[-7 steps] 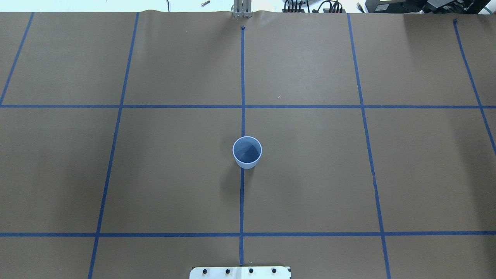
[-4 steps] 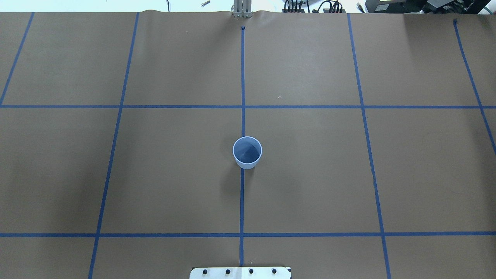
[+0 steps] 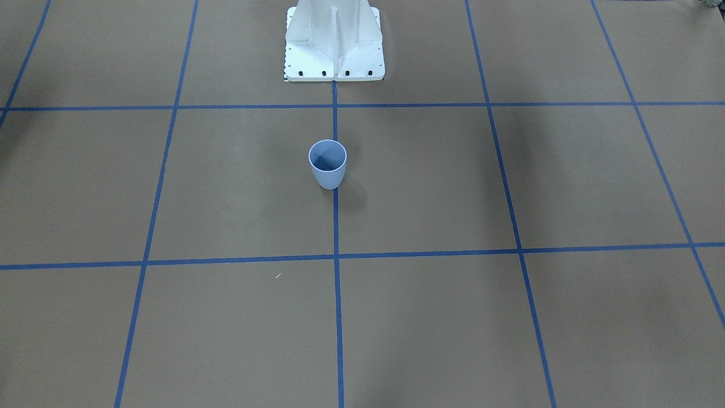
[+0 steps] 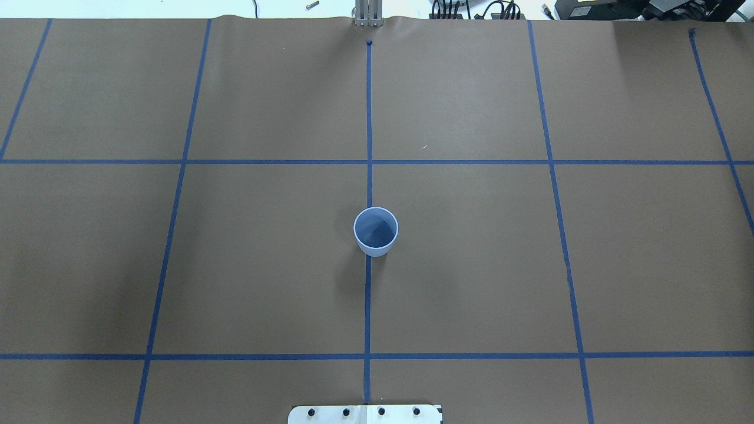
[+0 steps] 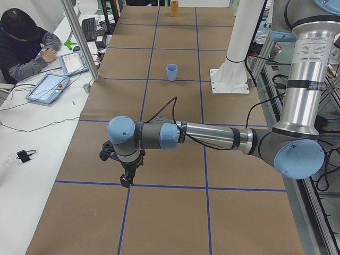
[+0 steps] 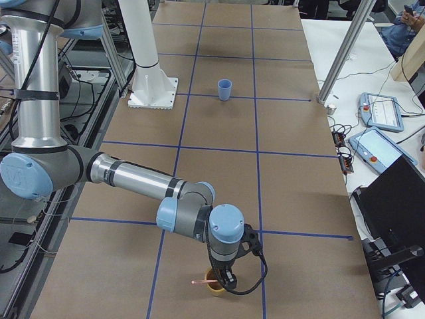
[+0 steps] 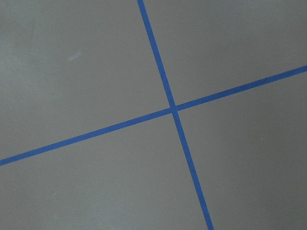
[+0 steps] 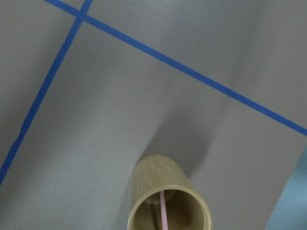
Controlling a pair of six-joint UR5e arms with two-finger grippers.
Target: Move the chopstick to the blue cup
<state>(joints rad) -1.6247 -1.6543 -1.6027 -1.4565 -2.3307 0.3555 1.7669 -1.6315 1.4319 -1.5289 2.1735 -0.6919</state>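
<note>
The front camera gives me the pale blue plastic cup [image 3: 327, 164] standing upright on the brown paper-covered table [image 3: 510, 317]. It sits on a blue tape line [image 3: 335, 226] near the white robot pedestal [image 3: 334, 39].

Overhead, I look straight into the cup's open mouth.

From the left end, my left gripper [image 5: 126, 180] hangs high above a tape crossing, well apart from the cup. I cannot tell how its jaws stand.

From the right end, the right gripper [image 6: 228, 282] points down at a tan bamboo tube [image 6: 212, 287] that holds the thin pink chopstick [image 6: 199, 282]. Whether it pinches anything I cannot tell.

The left wrist camera sees only crossed tape.

The right wrist camera looks into the tube, with the chopstick leaning inside.
</note>
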